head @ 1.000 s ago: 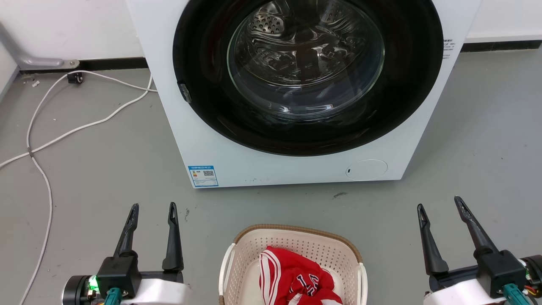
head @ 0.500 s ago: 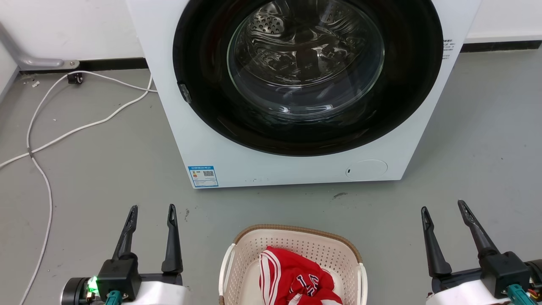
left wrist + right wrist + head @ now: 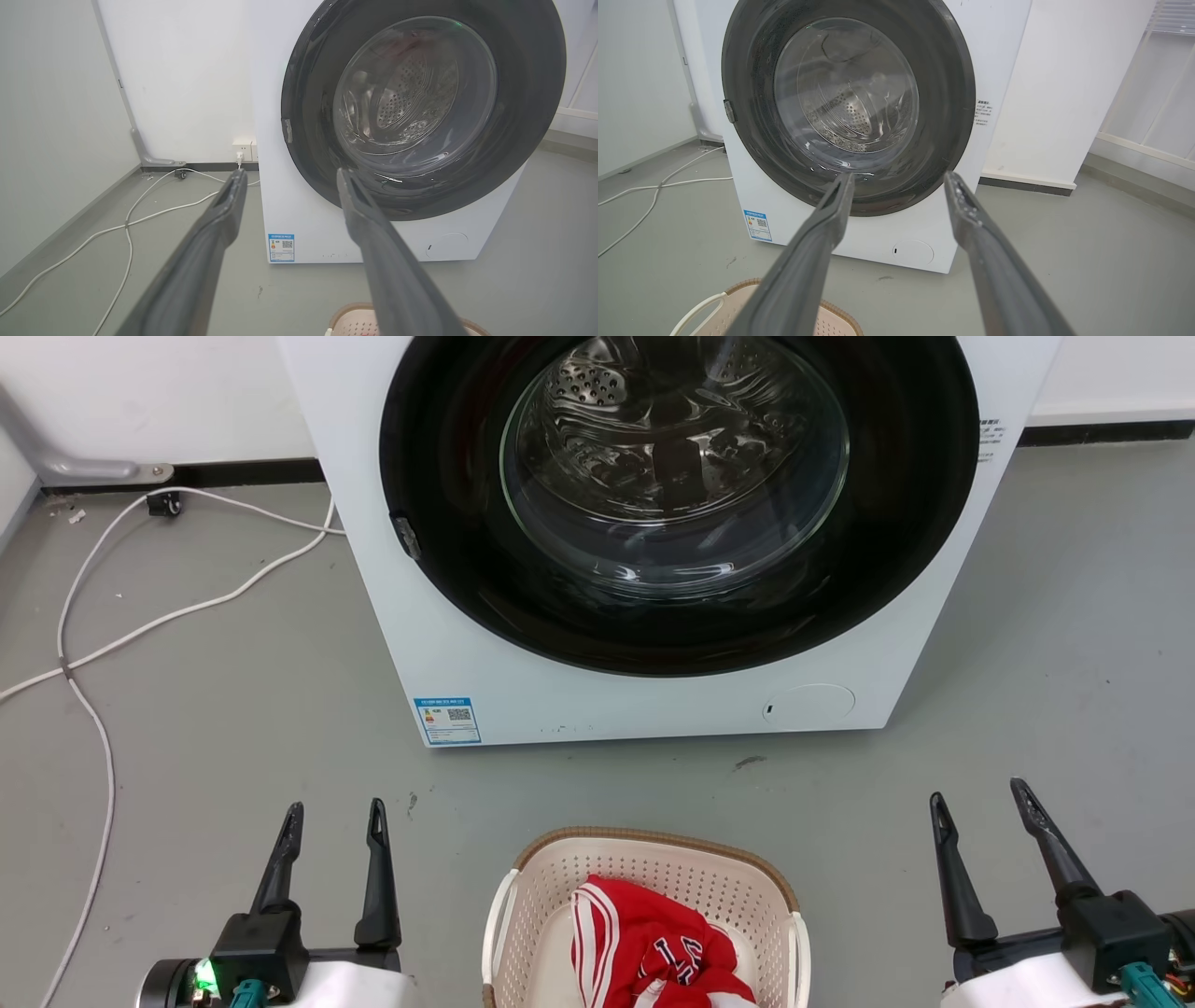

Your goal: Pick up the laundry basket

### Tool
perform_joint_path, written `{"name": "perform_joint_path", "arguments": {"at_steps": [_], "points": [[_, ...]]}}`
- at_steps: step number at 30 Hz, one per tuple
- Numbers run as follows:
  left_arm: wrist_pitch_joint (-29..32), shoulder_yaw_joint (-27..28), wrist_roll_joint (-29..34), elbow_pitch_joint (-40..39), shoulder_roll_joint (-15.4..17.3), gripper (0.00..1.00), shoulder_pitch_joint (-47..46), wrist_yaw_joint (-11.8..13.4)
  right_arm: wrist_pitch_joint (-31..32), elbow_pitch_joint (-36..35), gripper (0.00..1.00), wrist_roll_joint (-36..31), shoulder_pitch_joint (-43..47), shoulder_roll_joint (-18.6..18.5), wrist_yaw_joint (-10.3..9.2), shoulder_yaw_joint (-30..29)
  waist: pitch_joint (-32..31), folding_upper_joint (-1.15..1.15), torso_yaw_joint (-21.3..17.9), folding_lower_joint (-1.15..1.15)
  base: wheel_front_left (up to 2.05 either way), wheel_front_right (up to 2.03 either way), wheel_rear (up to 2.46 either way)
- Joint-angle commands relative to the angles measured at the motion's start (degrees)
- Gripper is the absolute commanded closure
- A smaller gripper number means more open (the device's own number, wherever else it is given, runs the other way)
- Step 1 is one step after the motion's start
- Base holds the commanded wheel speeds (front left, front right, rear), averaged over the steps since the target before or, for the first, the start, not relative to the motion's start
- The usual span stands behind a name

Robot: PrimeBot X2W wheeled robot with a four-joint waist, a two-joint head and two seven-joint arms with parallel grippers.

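Note:
The laundry basket [image 3: 560, 887], cream with perforated walls and a brown woven-look rim, sits on the grey floor at the bottom centre of the head view, holding a red and white garment [image 3: 653, 943]. My left gripper [image 3: 334, 812] is open to the basket's left, well apart from it. My right gripper [image 3: 980, 793] is open to its right, also apart. A bit of the basket's rim [image 3: 345, 310] shows at the bottom of the left wrist view, and its rim with a white handle [image 3: 698, 308] at the lower left of the right wrist view.
A white washing machine [image 3: 485, 644] with a closed dark round door [image 3: 672, 504] stands just beyond the basket. White cables [image 3: 140, 625] lie across the floor on the left, running to the wall. Open grey floor lies either side of the basket.
My left gripper has drawn slightly down and back in the head view. The right gripper shifted a little right. The camera tipped slightly, and the basket has not moved.

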Motion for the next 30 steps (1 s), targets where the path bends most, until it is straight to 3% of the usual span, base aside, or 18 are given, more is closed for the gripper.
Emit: {"name": "perform_joint_path", "arguments": {"at_steps": [1,10,19,30], "points": [[-0.16,0.2,-0.18,0.83,0.15,0.0,-0.21,-0.38,-0.12,0.29,0.0,-0.21,-0.37,-0.13,-0.03,-0.35,0.25,0.0,-0.01,0.0,0.0,0.0,0.0],[-0.15,0.58,-0.34,11.59,0.22,0.0,-6.49,-3.32,-0.12,10.38,0.0,-2.49,-5.2,-0.11,-0.03,1.94,3.9,0.0,-0.4,0.0,0.0,0.0,0.0],[-0.15,0.24,-0.06,28.72,1.31,0.0,-17.64,-6.32,-0.11,28.62,0.0,-5.32,-15.39,-0.1,-0.04,3.83,10.35,0.0,-1.34,0.0,0.0,0.0,0.0],[-0.16,-2.85,-0.42,50.13,2.89,0.0,-32.38,-8.27,-0.13,50.08,0.0,-6.71,-29.65,-0.09,-0.04,8.08,18.81,0.0,-3.03,0.0,0.0,0.0,0.0]]}}
